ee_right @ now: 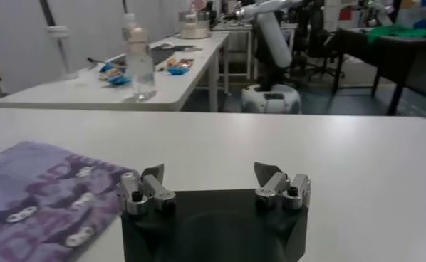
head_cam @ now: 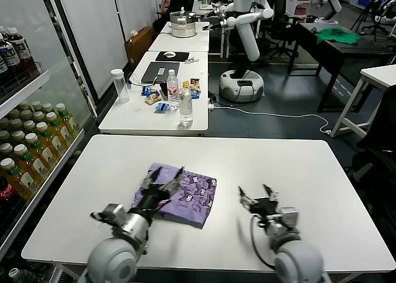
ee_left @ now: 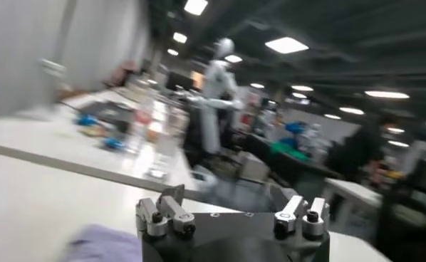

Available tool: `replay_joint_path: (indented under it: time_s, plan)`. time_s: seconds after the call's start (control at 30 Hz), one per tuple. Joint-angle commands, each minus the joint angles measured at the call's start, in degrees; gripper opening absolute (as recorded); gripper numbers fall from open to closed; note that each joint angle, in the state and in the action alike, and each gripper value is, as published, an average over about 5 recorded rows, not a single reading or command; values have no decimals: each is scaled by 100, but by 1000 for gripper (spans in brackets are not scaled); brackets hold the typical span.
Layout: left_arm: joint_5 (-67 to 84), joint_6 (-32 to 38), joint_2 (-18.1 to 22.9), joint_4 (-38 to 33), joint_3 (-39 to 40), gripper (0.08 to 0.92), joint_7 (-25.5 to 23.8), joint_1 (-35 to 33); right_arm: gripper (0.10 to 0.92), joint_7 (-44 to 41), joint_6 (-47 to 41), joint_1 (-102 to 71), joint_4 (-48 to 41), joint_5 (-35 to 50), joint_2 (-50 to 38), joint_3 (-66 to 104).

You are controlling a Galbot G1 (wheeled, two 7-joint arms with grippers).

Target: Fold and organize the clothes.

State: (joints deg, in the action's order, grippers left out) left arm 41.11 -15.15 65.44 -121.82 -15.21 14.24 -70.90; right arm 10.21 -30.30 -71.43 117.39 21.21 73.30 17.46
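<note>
The lavender-purple T-shirt (head_cam: 185,195) lies folded into a small rectangle on the white table (head_cam: 297,165), left of centre, its dark purple printed marks facing up. My left gripper (head_cam: 163,179) is open and empty, raised over the shirt's near left part; a corner of the shirt (ee_left: 102,244) shows in the left wrist view to the left of the gripper (ee_left: 231,203). My right gripper (head_cam: 255,192) is open and empty, to the right of the shirt and apart from it. The right wrist view shows the right gripper (ee_right: 209,173) with the shirt (ee_right: 38,196) to one side.
Behind my table stands a second white table (head_cam: 133,119) with a water bottle (head_cam: 185,105), a clear jar (head_cam: 119,85), snacks and a laptop. A drinks shelf (head_cam: 28,143) runs along the left. Another robot (head_cam: 244,23) and a green cloth (head_cam: 337,35) are farther back.
</note>
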Motion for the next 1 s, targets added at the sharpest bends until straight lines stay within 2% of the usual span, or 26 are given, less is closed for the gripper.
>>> replay_joint_path:
  time_s: [0.03, 0.23, 0.5, 0.73, 1.0]
  plan:
    - [-296, 384, -182, -36, -1519, 804, 180, -937, 823, 520, 192, 908, -1519, -577, 1225, -1903]
    - [-371, 418, -88, 32, -1501, 822, 205, -962, 823, 819, 351, 1080, -2156, -728, 1635, -1971]
    - [-389, 405, -68, 5, -1435, 823, 223, -939, 811, 1162, 297, 1053, -2183, -590, 1573, -1801]
    - [-397, 391, -20, -56, -1341, 823, 230, -958, 638, 1012, 151, 1125, -1793, -477, 1043, -1539]
    - [-448, 370, -10, -110, -1227, 823, 227, -951, 405, 302, -233, 1985, -1803, -155, -155, -960]
